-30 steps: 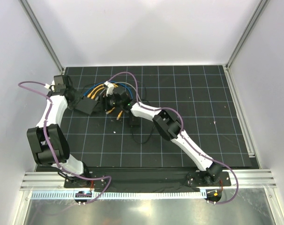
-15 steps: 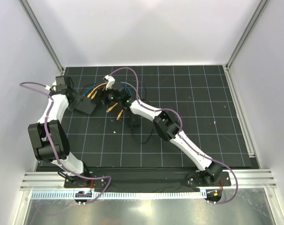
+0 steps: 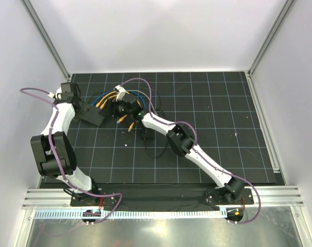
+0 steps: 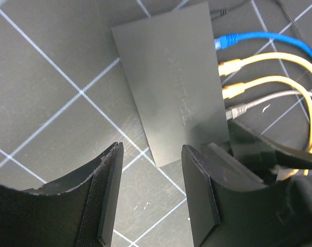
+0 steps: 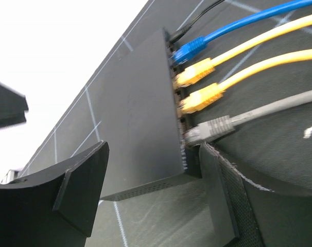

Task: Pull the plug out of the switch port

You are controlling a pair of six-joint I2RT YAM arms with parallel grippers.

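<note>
Black gridded desk, white walls on three sides. Left end effector: jaws fairly wide, empty, poised over short end of switch; contact unclear. Right end effector: jaws wide, empty, straddling switch corner, one finger just beside grey plug. Switch far-left on desk, lying flat, long axis skewed to grid lines. Port side faces right end effector; blue plug, two yellow plugs and grey plug seated.

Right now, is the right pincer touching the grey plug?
Cannot tell. Right wrist view: one finger sits just under the grey plug, neither gap nor contact plain.
</note>
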